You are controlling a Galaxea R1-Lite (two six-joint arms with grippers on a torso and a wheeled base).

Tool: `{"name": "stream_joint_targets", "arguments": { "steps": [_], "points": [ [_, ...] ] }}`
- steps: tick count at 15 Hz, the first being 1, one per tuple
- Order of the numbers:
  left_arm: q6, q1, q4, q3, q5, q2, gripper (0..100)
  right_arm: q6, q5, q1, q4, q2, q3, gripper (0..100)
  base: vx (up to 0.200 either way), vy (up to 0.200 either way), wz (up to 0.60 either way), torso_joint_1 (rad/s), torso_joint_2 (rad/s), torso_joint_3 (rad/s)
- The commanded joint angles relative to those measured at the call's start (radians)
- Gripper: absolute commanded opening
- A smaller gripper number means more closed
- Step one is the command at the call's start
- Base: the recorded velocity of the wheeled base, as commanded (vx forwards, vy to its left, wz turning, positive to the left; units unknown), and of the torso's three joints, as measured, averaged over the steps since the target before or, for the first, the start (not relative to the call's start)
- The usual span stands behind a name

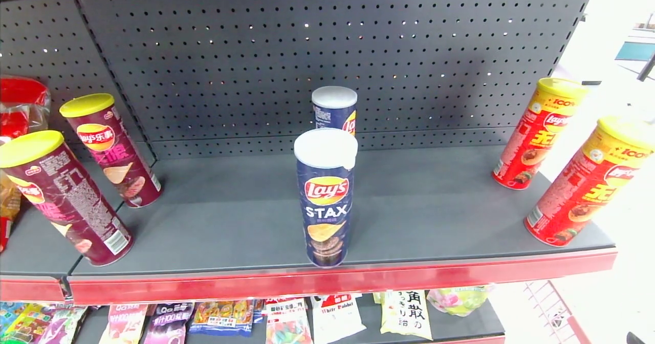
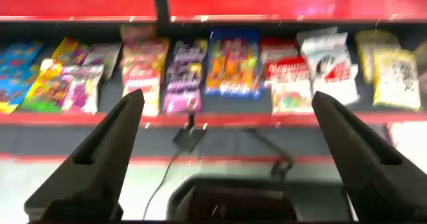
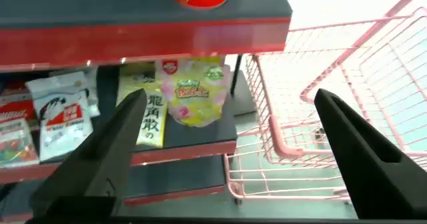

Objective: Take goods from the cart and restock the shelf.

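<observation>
On the grey shelf (image 1: pixel 419 206) two blue chip cans stand in the middle, one at the front (image 1: pixel 325 198) and one behind it (image 1: pixel 334 107). Two maroon cans (image 1: pixel 110 149) (image 1: pixel 64 198) with yellow lids stand at the left, two red cans (image 1: pixel 551 131) (image 1: pixel 588 180) at the right. The pink wire cart (image 3: pixel 347 117) is beside the shelf end in the right wrist view. My left gripper (image 2: pixel 227 151) is open, empty, facing the lower shelf of snack bags (image 2: pixel 227 71). My right gripper (image 3: pixel 227 151) is open and empty, below the red shelf edge (image 3: pixel 133 37).
Snack bags (image 1: pixel 286 318) lie in a row on the lower shelf under the red lip. A red-lidded package (image 1: pixel 20 103) sits at the far left. The pegboard back wall (image 1: pixel 327 52) closes the shelf behind. Bare shelf lies between the can groups.
</observation>
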Motion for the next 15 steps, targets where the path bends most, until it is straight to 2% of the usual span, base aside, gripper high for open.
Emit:
{"name": "stream_joint_targets", "arguments": {
  "steps": [1,3,4,6,7,8,10,11,12,13,15],
  "points": [
    [-0.006,0.016,-0.243,0.178,-0.05,-0.069,100,-0.008,0.077,0.024,0.062,-0.205,0.027,100,0.0,0.0,0.0,0.0,0.0,0.0],
    [0.001,0.016,-0.484,0.291,-0.105,-0.069,100,0.004,0.078,0.085,0.057,-0.252,0.028,100,0.0,0.0,0.0,0.0,0.0,0.0],
    [0.001,0.016,-0.524,0.309,-0.107,-0.069,100,0.03,0.075,0.081,0.05,-0.249,0.03,100,0.0,0.0,0.0,0.0,0.0,0.0],
    [-0.006,0.016,-0.527,0.312,-0.088,-0.069,100,0.03,0.075,0.082,0.011,-0.249,0.048,100,0.0,0.0,0.0,0.0,0.0,0.0],
    [0.0,0.018,-0.528,0.311,-0.022,-0.069,100,0.024,0.07,0.075,0.013,-0.241,0.047,100,0.0,0.0,0.0,0.0,0.0,0.0],
    [0.001,0.019,-0.528,0.312,0.004,-0.066,100,0.019,0.061,0.049,0.021,-0.201,0.042,100,0.0,0.0,0.0,0.0,0.0,0.0],
    [0.004,0.019,-0.528,0.312,0.056,-0.066,100,0.013,0.054,-0.085,0.025,-0.163,0.04,100,0.0,0.0,0.0,0.0,0.0,0.0],
    [0.0,0.019,-0.528,0.312,0.063,-0.069,100,0.013,0.054,-0.114,0.025,-0.171,0.04,100,0.0,0.0,0.0,0.0,0.0,0.0],
    [-0.006,0.019,-0.564,0.336,0.053,-0.069,100,0.016,0.083,-0.163,0.025,-0.247,0.04,100,0.0,0.0,0.0,0.0,0.0,0.0],
    [-0.003,0.019,-0.662,0.388,0.004,-0.069,100,0.027,0.15,-0.163,0.021,-0.251,0.048,100,0.0,0.0,0.0,0.0,0.0,0.0],
    [0.014,0.019,-0.636,0.388,-0.035,-0.069,100,0.012,0.175,-0.162,0.068,-0.249,0.048,100,0.0,0.0,0.0,0.0,0.0,0.0]
  ]
}}
